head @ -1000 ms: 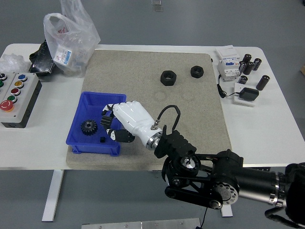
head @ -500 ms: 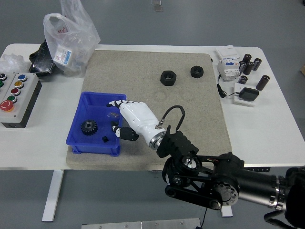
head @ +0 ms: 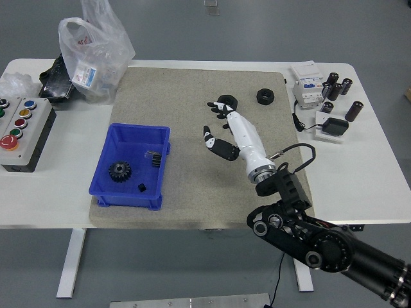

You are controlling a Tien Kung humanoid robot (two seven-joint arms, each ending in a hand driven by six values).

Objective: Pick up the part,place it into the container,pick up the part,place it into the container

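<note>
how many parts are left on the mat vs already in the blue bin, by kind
black nuts on the mat: 2, one lying free, one partly under the right hand
gear in the blue bin: 1
small dark parts in the bin: 2
total: 5

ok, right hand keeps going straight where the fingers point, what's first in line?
Most likely the nearer black nut: the right hand, fingers spread and empty, points up-table with fingertips at it. Height above the mat is unclear, so it might pass over.
</note>
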